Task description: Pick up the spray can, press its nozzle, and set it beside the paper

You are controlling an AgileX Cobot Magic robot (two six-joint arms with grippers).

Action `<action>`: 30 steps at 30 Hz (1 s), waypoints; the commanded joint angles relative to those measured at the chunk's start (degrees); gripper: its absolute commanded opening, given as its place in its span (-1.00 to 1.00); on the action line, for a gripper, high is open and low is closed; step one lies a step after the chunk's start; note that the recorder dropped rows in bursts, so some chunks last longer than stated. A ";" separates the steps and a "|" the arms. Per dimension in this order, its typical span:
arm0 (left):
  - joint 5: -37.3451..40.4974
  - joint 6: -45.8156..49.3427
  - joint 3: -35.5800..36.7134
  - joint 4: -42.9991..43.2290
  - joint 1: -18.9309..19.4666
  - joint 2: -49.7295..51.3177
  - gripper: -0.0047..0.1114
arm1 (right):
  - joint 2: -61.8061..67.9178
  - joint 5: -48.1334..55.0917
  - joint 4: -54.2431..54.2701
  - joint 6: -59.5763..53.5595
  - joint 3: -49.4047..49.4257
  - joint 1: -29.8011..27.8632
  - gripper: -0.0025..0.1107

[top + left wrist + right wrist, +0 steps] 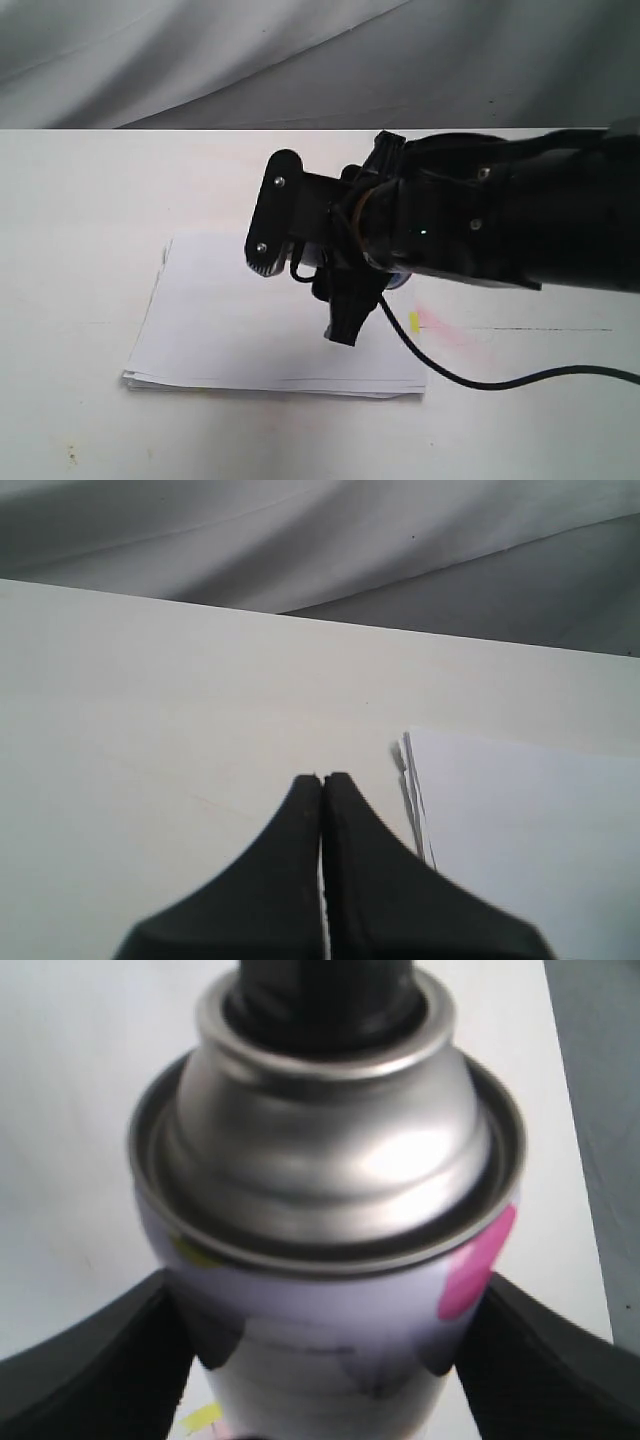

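The spray can point(330, 1180), silver-shouldered with a white and purple label and a pink patch, fills the right wrist view. My right gripper point(328, 1348) is shut on its body, one black finger on each side. A dark nozzle point(320, 990) shows at its top. In the exterior view the right arm point(480, 215) hangs over the paper's right part and hides nearly all of the can. The paper point(230, 330) is a thin white stack lying flat, with a yellow tab point(413, 321) on its right edge. My left gripper point(322, 778) is shut and empty, held well above the table, away from the paper.
A black cable point(500, 383) trails from the right arm across the table to the right. A faint pink stain point(445, 328) marks the table next to the yellow tab. Grey cloth point(200, 50) hangs behind the table's far edge.
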 commanded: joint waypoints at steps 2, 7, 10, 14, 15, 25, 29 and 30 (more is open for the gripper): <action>-0.27 -0.11 0.23 0.12 0.02 0.07 -0.92 | 4.10 -0.84 -9.04 4.42 -0.85 0.22 -0.96; -0.27 -0.11 0.23 0.12 0.02 0.07 -0.92 | 6.80 3.65 -23.79 18.42 -0.85 0.22 -0.96; -0.27 -0.11 0.23 0.12 0.02 0.07 -0.92 | 7.08 4.99 -27.18 21.83 -0.85 0.22 -0.96; -0.27 -0.11 0.23 0.12 0.02 0.07 -0.92 | 7.08 5.11 -27.30 21.83 -0.85 0.22 -0.96; -0.27 -0.11 0.23 0.12 0.02 0.07 -0.92 | 7.08 5.35 -27.30 21.96 -0.85 0.22 -0.96; -0.27 -0.11 0.23 0.12 0.02 0.07 -0.92 | 7.08 6.92 -27.30 23.11 -0.85 0.22 -0.96; -0.27 0.30 0.23 1.53 0.02 0.07 -0.92 | 7.08 6.92 -27.30 23.11 -0.85 0.22 -0.96; -0.27 0.30 0.23 3.91 0.02 0.07 -0.92 | 7.08 6.92 -27.30 23.11 -0.85 0.22 -0.96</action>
